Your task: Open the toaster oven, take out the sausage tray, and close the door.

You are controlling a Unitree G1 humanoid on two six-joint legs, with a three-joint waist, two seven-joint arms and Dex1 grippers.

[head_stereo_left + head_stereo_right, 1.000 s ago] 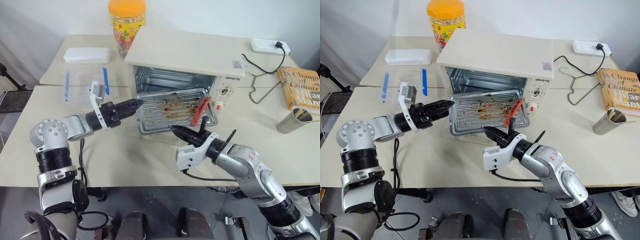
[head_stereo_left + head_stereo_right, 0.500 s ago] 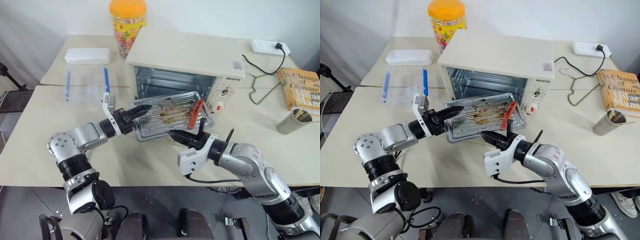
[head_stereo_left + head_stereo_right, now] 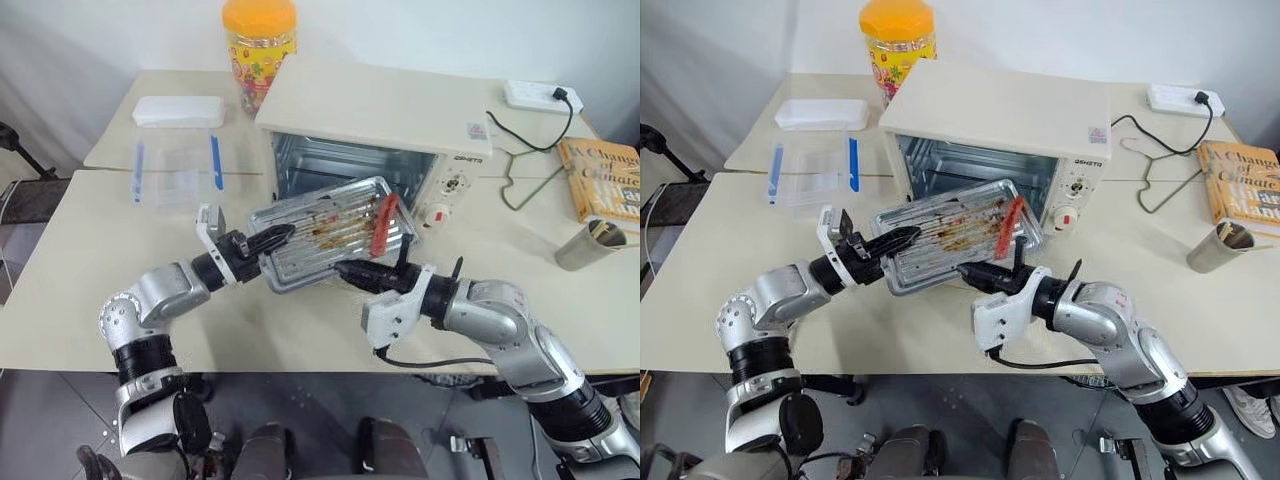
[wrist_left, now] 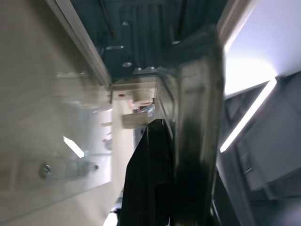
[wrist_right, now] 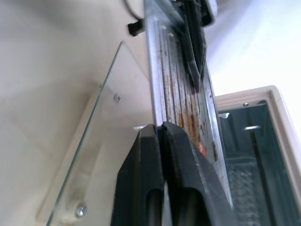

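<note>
The cream-white toaster oven [image 3: 372, 108] stands open at the back of the table. Its glass door [image 5: 94, 141] lies folded down flat in front of it. The silver sausage tray [image 3: 318, 232], ribbed and grease-stained, hangs tilted above the door, outside the oven mouth. The red sausage [image 3: 383, 222] lies near its right end. My left gripper [image 3: 272, 238] is shut on the tray's left rim. My right gripper [image 3: 347, 269] comes in from the front and is shut on the near rim, which stands between its two fingers [image 5: 176, 141].
A clear plastic box with blue clips [image 3: 175, 175] and its white lid [image 3: 177, 110] sit at the left. An orange-lidded jar [image 3: 259, 45] stands behind the oven. At the right are a book [image 3: 605, 175], a metal cup [image 3: 590, 243], a wire hanger [image 3: 520, 172] and a power strip [image 3: 540, 95].
My left gripper, open beside the tray a second ago, has closed on its left rim. The tray has tilted and swung slightly left.
</note>
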